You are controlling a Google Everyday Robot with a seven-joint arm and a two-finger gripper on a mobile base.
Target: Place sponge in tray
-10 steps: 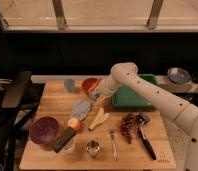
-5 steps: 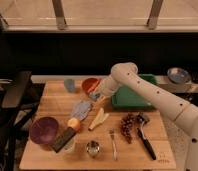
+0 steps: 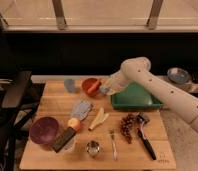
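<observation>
**Arm moving between bowl and tray**

Camera view: only the arm shifts from half a second back; the gripper (image 3: 105, 90) hangs just left of the green tray (image 3: 137, 104), close beside the orange bowl (image 3: 91, 86); whether its fingers are open or closed, I cannot tell; the sponge (image 3: 81, 108) lies flat on the wooden table (image 3: 52, 100), left of the tray and well apart from it; banana (image 3: 99, 119), grapes (image 3: 127, 126), fork (image 3: 113, 146), maroon bowl (image 3: 44, 131) crowd the front.

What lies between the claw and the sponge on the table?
In the camera view, only bare wooden table separates the claw, near the orange bowl and green tray, from the sponge lying lower left.
</observation>
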